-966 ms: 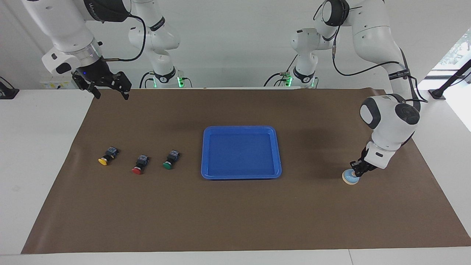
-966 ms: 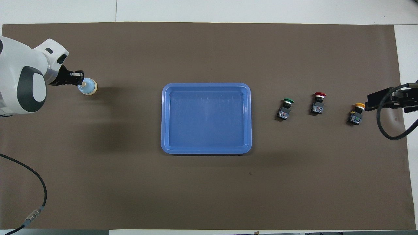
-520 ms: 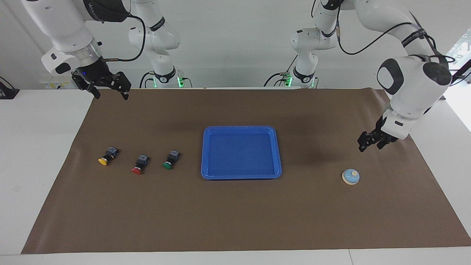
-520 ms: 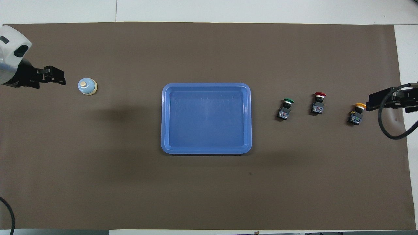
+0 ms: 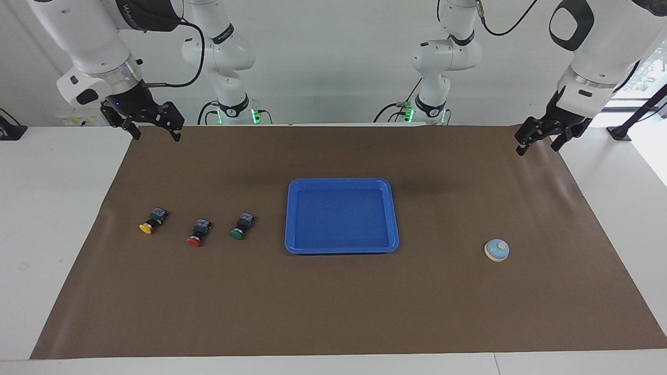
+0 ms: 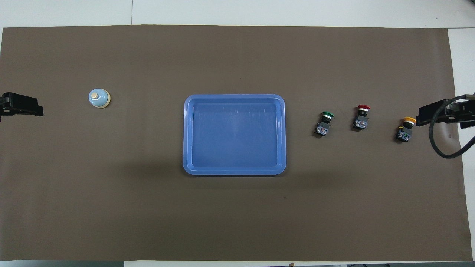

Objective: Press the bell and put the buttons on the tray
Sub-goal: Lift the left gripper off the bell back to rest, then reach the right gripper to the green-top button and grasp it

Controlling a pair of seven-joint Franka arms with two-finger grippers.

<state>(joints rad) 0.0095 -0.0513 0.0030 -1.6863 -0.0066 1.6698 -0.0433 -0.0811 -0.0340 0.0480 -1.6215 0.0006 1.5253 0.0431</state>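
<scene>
Lying flat at the middle of the brown mat (image 5: 333, 307), the tray (image 5: 341, 250) is seen with nothing in it; its long axis runs along the table from one arm's end toward the other, and its short sides face the buttons and the bell. The bell (image 5: 496, 250) stands upright on the mat toward the left arm's end, well apart from the tray, its cream knob pointing straight up. Toward the right arm's end three buttons are set in a row that runs along the table's length: the green button (image 5: 240, 227) nearest the tray, the red button (image 5: 198, 233) in the middle, and the yellow button (image 5: 151, 221) at the outer end. Each button lies on its side, its long axis running roughly toward and away from the robots, with the coloured cap pointed away from the robots and the black body turned toward them. No button touches another or the tray.

The left gripper (image 5: 539, 142) is held in the air over the mat's edge at the left arm's end, its fingers spread apart and nothing between them. The right gripper (image 5: 156, 133) is held over the mat's edge at the right arm's end, where that arm waits, fingers likewise spread and empty
</scene>
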